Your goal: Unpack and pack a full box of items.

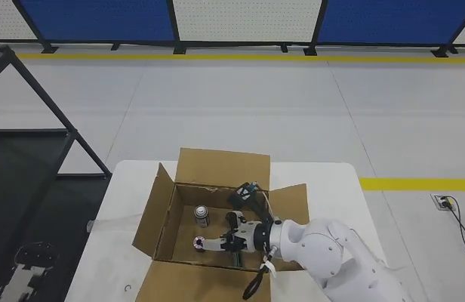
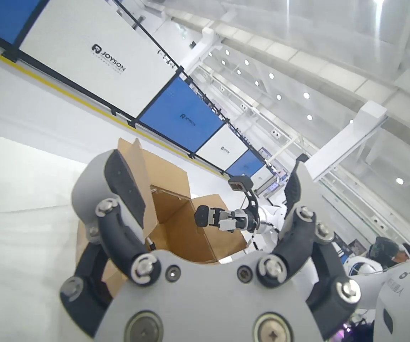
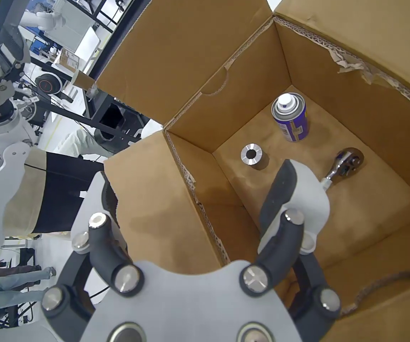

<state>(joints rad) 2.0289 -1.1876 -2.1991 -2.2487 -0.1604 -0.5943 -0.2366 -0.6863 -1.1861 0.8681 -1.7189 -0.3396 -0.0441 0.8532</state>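
Room: a hall is seen, closed off by blue and white panels (image 1: 97,19); a ceiling (image 2: 297,55) set with round lamps is seen past the left gripper.
Floor: a pale floor (image 1: 232,113) is crossed by a yellow line (image 1: 217,56) along the foot of the panels.
Table: a table (image 1: 123,226) covered in white is set near the camera, and the box is borne on it.
Box: a cardboard box (image 1: 221,167) is stood open at the table's middle, all four flaps folded outward; tape is torn along one rim.
Right arm: a white arm (image 1: 323,253) is bent over the box's near edge.
Right gripper: the right gripper (image 1: 229,243) is held low over the box's near wall, fingers spread and nothing grasped; one finger (image 3: 290,186) is seen above the box floor, the other is partly hidden by cardboard.
Left gripper: the left gripper (image 2: 206,165) is held outside the box and tilted toward the ceiling, fingers released wide, nothing between them.
Can: a blue spray can (image 3: 292,119) is stood upright on the box floor near the far wall.
Ratchet: a ratchet (image 3: 346,163) is laid flat on the box floor, near the can.
Ring: a metal ring (image 3: 253,155) is set on end, apart from the can.
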